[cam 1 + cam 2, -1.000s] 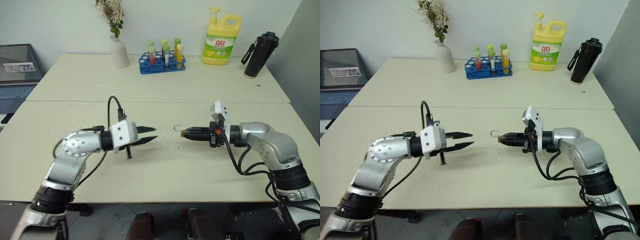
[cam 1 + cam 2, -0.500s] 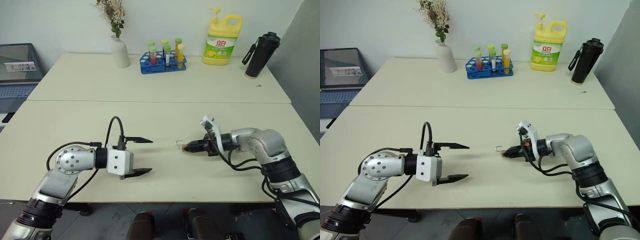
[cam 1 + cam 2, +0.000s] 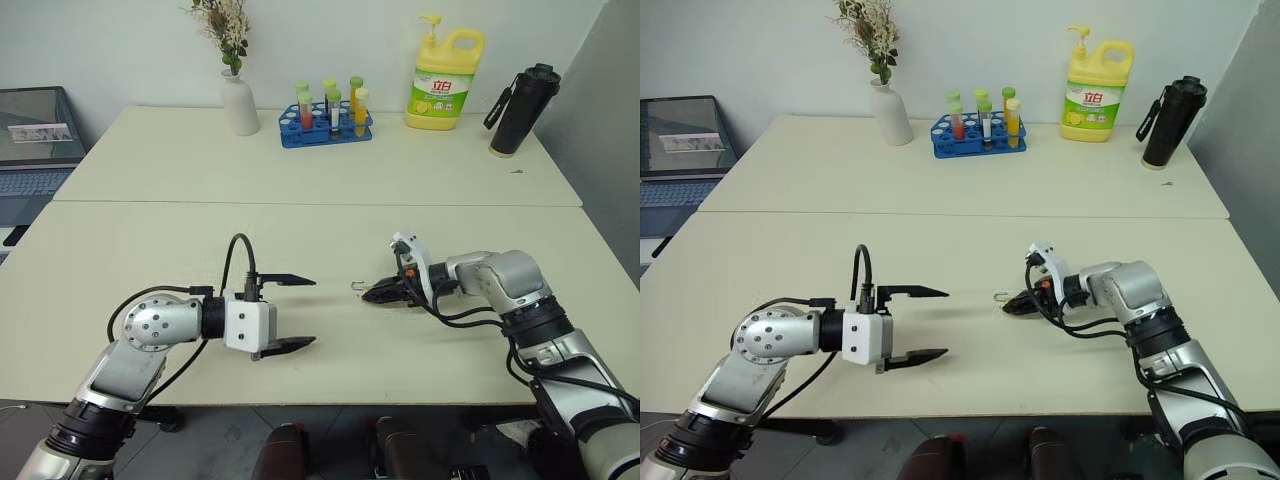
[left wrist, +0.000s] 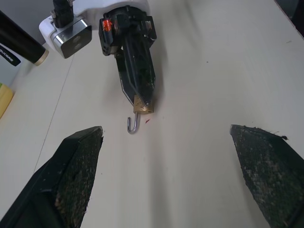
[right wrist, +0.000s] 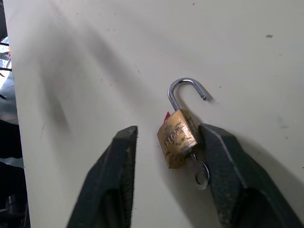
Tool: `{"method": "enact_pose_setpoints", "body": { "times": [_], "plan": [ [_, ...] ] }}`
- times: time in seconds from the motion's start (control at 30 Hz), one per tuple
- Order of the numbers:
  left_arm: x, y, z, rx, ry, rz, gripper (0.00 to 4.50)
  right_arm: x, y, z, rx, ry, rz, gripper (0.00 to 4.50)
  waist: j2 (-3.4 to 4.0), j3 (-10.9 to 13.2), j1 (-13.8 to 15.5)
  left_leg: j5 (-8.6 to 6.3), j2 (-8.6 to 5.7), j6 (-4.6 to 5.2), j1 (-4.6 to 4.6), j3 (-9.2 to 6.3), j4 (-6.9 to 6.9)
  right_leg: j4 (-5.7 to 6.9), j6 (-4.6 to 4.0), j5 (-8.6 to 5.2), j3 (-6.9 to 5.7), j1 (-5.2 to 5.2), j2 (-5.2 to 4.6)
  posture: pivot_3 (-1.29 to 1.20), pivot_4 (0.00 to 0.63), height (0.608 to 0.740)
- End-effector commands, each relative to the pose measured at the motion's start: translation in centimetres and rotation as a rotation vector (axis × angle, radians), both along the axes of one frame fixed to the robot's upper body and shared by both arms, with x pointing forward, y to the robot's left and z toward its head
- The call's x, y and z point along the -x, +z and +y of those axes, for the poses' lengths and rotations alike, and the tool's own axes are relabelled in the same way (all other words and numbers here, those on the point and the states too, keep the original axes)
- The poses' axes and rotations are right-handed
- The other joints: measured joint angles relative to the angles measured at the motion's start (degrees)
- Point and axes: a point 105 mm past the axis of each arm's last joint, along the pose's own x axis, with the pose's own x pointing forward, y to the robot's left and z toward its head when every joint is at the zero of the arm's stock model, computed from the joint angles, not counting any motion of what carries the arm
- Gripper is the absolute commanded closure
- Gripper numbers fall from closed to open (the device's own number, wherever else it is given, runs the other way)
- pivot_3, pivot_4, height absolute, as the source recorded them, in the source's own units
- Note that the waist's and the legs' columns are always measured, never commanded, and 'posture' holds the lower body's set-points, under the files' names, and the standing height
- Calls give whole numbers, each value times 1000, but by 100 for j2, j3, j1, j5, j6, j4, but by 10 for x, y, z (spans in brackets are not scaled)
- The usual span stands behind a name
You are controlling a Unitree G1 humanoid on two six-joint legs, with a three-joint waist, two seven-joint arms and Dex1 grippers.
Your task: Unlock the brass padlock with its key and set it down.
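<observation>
The brass padlock [image 5: 176, 137] lies on the table with its silvery shackle swung open and the key [image 5: 202, 172] still in its bottom. My right gripper [image 5: 167, 129] is open around it. The lock body leans against one finger [image 5: 223, 161], and a gap separates it from the other. In the left eye view the padlock [image 3: 357, 289] sits at the tip of the right gripper [image 3: 377, 293], low on the table. My left gripper [image 3: 295, 312] hovers a short way to the left of the lock, pointing at it. It is wide open and holds nothing.
Along the table's far side stand a white vase [image 3: 238, 103] with dried flowers, a blue test-tube rack [image 3: 325, 125], a yellow detergent bottle [image 3: 445, 80] and a black bottle [image 3: 520, 110]. A laptop [image 3: 35, 140] sits off the left edge.
My right gripper sank to the table with the padlock, then opened and let it go. My left gripper spread from nearly shut to wide open and moved slightly toward the table's front edge.
</observation>
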Motion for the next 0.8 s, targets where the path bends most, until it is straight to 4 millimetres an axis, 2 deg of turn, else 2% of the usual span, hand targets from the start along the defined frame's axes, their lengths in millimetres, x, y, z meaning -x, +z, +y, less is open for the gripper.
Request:
{"method": "enact_pose_setpoints", "body": {
  "times": [0.03, 0.13, 0.23, 0.3, 0.4, 0.63, 0.8],
  "plan": [
    [-5, 16, -2, 112, 62, 52, 0, -8, 8, -32, 96, -31, -134, 1049, 0, 0, 12, 0, -2, 0, 0, -1, 0, 0, 1, 0, -1, 1, 0, 0, 150, 740],
    [-9, 17, 2, 161, 118, 128, 0, -7, 8, -43, 162, 2, -239, 21, -1, 0, 16, -1, -4, 1, -3, -3, 3, -3, 28, -16, -4, 2, -1, 0, 150, 740],
    [-13, 11, 11, 166, 194, 184, 0, -2, 20, -44, 121, 18, -323, 6, -1, 0, -22, -1, 2, 1, -1, -3, 1, -2, 28, -16, 0, 2, -1, 0, 150, 740],
    [-14, 7, 19, 178, 271, 226, 0, 12, 30, -48, 89, 46, -403, 6, 0, 0, -27, -1, 10, 1, 0, -4, -3, -1, 27, -16, 4, 0, -1, 0, 150, 740],
    [-11, 4, 23, 173, 312, 269, 0, 25, 33, -52, 104, 75, -504, 6, 3, 2, -20, -2, 12, 0, -2, -9, -7, -1, 27, -17, -1, -2, -1, 0, 150, 740],
    [-9, 8, 26, 185, 321, 291, 0, 40, 52, -51, 29, 139, -640, 6, 1, 2, -14, -1, 7, 0, 6, -3, 1, -1, 29, -18, 4, 4, 0, 0, 150, 740],
    [-4, 7, 27, 163, 294, 346, 0, 48, 48, -55, 58, 200, -665, 6, 1, 2, -11, -1, 6, 0, 6, -1, 1, -2, 29, -18, 5, 4, 0, 0, 150, 740]
  ]
}}
